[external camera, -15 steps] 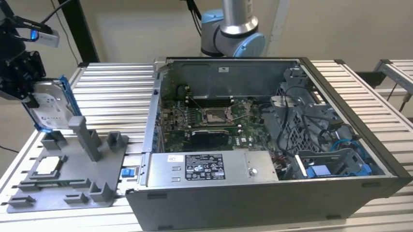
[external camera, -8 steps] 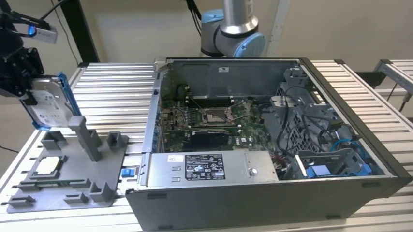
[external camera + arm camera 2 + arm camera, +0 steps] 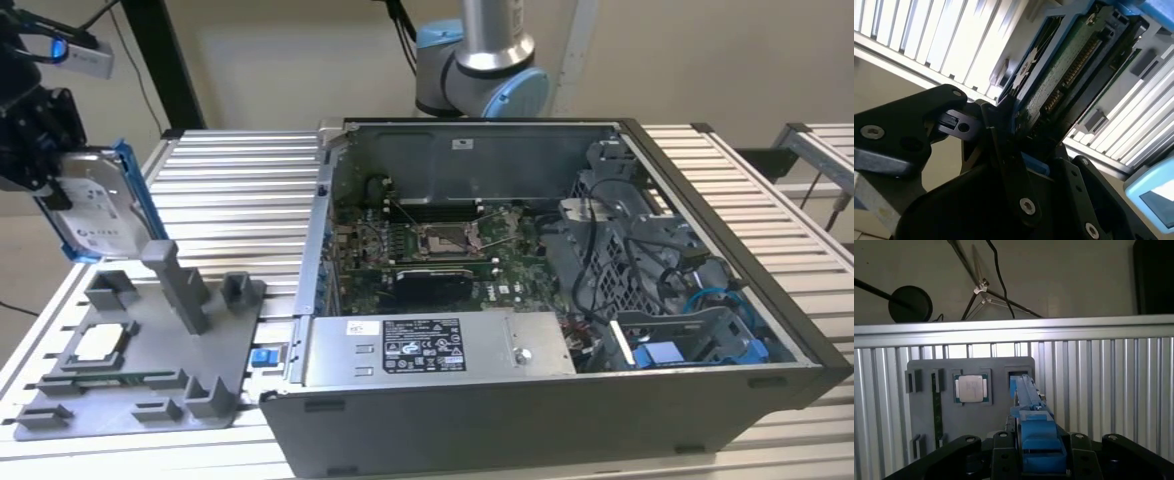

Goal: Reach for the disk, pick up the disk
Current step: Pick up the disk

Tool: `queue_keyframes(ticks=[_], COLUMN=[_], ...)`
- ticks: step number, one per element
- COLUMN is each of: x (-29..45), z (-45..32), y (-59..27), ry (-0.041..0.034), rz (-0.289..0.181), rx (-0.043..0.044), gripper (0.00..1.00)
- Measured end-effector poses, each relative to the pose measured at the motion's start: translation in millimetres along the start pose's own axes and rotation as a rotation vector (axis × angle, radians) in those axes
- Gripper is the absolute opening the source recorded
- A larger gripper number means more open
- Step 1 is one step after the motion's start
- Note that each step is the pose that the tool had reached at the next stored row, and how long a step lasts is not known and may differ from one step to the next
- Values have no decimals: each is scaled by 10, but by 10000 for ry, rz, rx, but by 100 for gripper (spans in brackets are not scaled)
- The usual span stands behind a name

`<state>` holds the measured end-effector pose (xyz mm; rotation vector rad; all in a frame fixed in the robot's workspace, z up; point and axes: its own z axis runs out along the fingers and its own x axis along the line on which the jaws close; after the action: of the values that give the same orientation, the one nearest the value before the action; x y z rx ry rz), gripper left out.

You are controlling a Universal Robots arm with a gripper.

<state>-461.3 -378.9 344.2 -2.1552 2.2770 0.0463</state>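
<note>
The tool (image 3: 40,160) is clamped on the disk (image 3: 96,205), which hangs upright in the air at the exterior view's left edge, above the grey fixture (image 3: 147,350) on the slatted tabletop (image 3: 254,190) and well apart from the open computer case (image 3: 534,400).

The grip seems to sit on one end of the disk, with most of its body hanging free. A jolt or a smooth rail could probably let it pivot or slide out and drop onto the fixture's upright posts.

The second wrist view shows the green circuit board (image 3: 1064,75) on the disk's underside, running away from the black fingers (image 3: 1004,145). The first wrist view looks along the blue rail (image 3: 1036,435) to the fixture below, where a square chip (image 3: 971,389) sits in its pocket.
</note>
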Motion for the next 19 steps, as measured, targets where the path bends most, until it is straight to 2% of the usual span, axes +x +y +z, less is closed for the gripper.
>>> queue_keyframes(ticks=[19], x=[-7], z=[-299], y=[6], ry=[-8], rz=[-1], rx=[-2], gripper=[0])
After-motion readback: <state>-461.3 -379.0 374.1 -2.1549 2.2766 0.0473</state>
